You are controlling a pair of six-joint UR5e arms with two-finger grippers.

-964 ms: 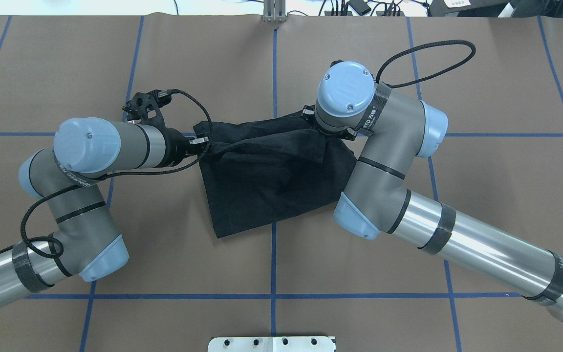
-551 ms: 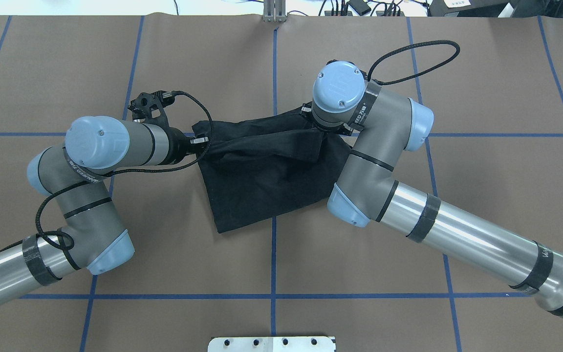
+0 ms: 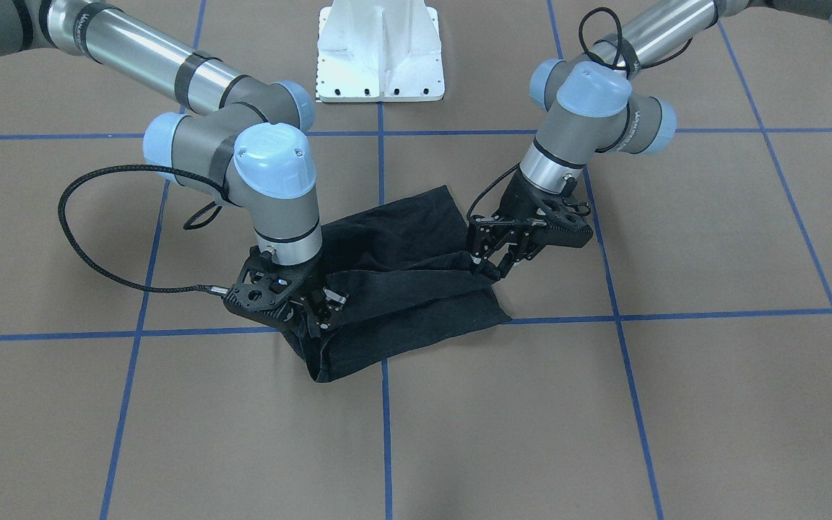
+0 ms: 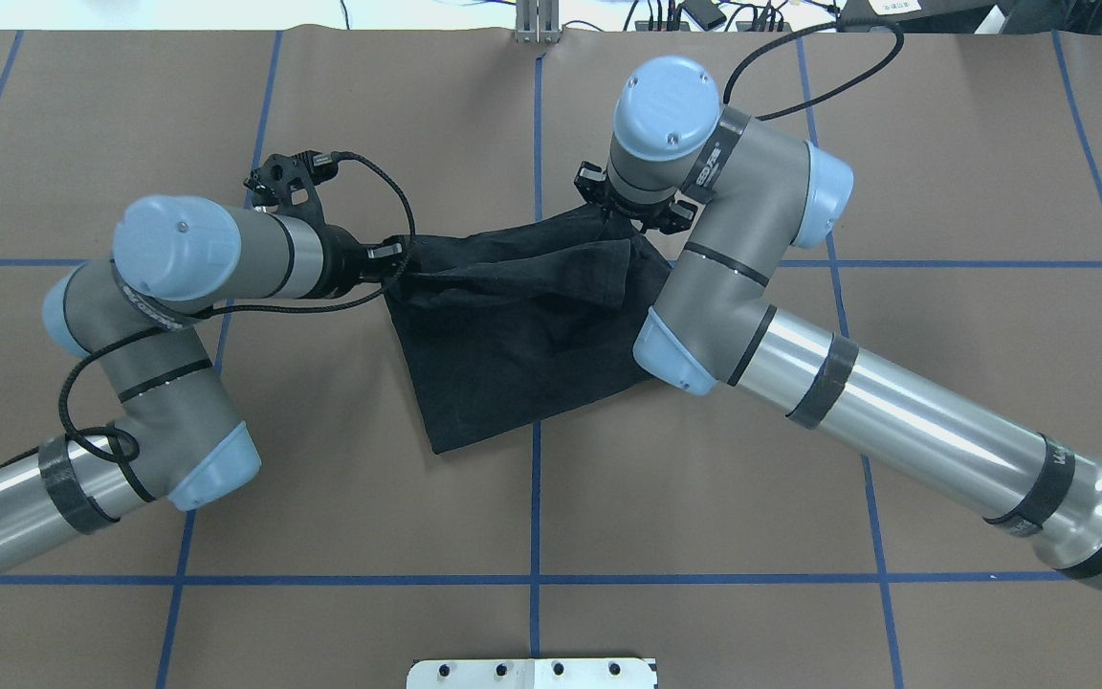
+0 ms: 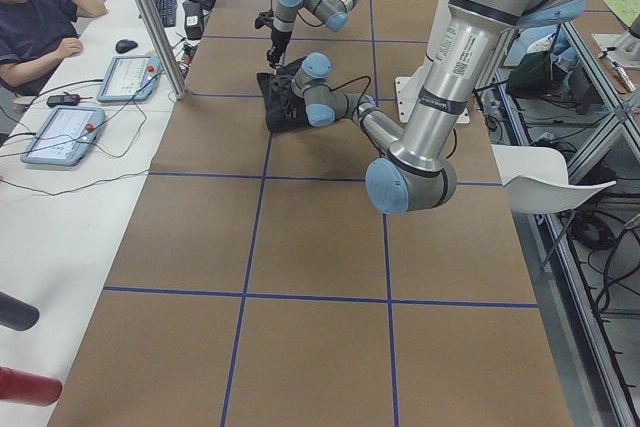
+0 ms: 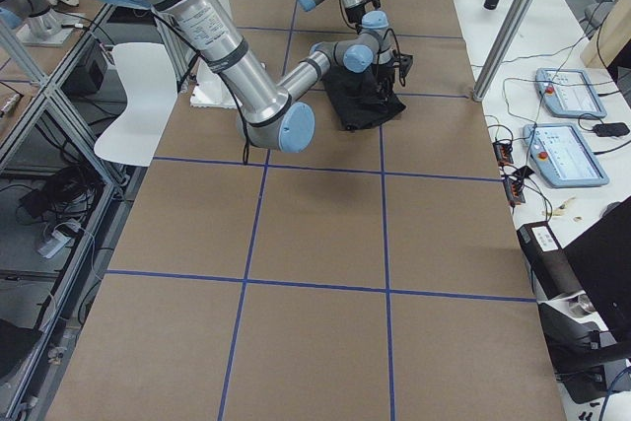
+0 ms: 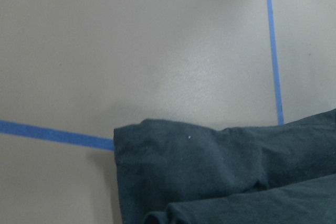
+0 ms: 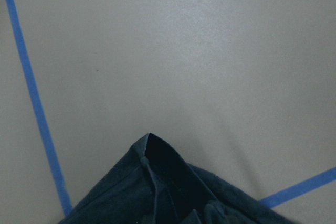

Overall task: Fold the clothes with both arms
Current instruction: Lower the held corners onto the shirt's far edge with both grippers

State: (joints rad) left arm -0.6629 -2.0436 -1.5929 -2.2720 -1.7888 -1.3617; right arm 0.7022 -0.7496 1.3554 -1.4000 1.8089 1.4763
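Your right gripper [image 3: 321, 312] has pulled up-frame in the overhead view and now sits slightly higher than the left gripper [image 3: 489, 263], both opening at the upper edge of the shirt [image 4: 522, 335], which runs left-right mid-table [image 4: 341, 498], body lying below them, so likely fold downward.

A table [image 4: 895, 144] covered in brown paper and marked into large squares by blue tape lines [image 4: 535, 507] carries a folded black T-shirt [image 4: 513, 354] near its middle, the near part lying flat across one line. A white base plate [image 4: 532, 673] sits at the near edge.
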